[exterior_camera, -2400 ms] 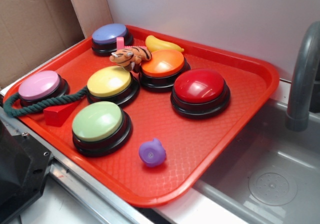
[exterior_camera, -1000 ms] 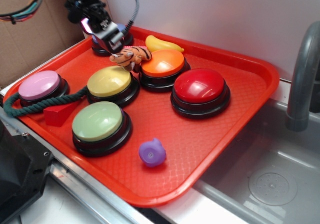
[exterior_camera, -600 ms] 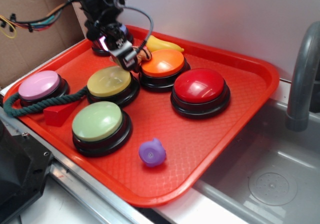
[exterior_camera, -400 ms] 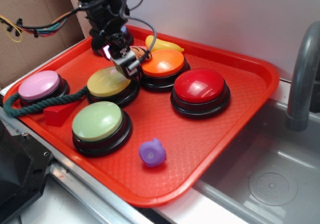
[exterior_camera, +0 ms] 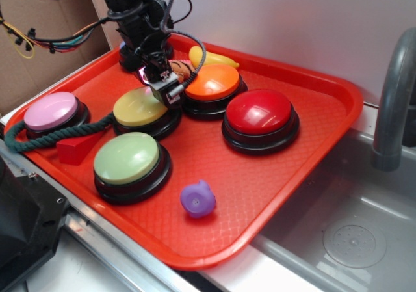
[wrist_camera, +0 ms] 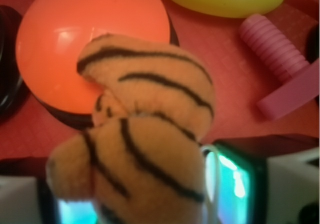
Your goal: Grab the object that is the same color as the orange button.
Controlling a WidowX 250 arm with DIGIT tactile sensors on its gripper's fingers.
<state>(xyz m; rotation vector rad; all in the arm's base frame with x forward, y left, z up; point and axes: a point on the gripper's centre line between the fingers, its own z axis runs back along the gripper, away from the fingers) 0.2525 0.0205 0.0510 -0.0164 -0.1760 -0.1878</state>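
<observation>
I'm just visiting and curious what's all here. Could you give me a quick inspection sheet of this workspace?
Surface: red tray beside a sink.
Job's things: tiger between the tool's fingers; orange button beside it.
Clutter: red, yellow, green, pink buttons; banana; pink peg; rope; red block; purple toy.
Grippers: tool low over the tiger; grip cannot be judged.
Cables: wires on the arm.
Surroundings: faucet, cardboard.
</observation>
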